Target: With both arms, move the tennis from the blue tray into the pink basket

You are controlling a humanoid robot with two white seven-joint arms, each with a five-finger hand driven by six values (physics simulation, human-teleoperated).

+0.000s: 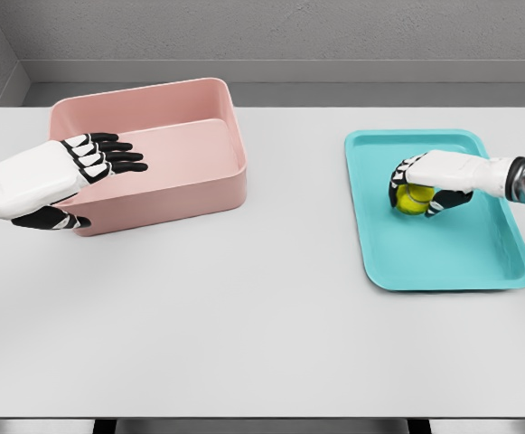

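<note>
From the head view, I have my right hand (pixel 422 185) down in the blue tray (pixel 479 262) on the right side of the table (pixel 262 334), with its fingers curled over the tennis ball (pixel 412 200). The ball shows yellow-green between thumb and fingers, in the far-left part of the tray, and I read this as a grasp closed on it, though I cannot tell whether it is lifted off the tray floor yet.

My left hand (pixel 86 176) hangs at the near-left corner of the pink basket (pixel 199 194), fingers stretched flat and pointing right over the basket's interior, thumb below the wall; it holds nothing.

The relation that matters to me: the basket lies well to the left of the ball, across a wide stretch of bare table, and slightly farther back. The right hand is the one on the ball, so the carry has to run leftward across the table's middle. The left hand is much nearer the basket, so I judge it is waiting as receiver or steadying hand. A ball has no long axis, so approach angle hardly matters; clearing the tray rim and then the basket's right wall does.
</note>
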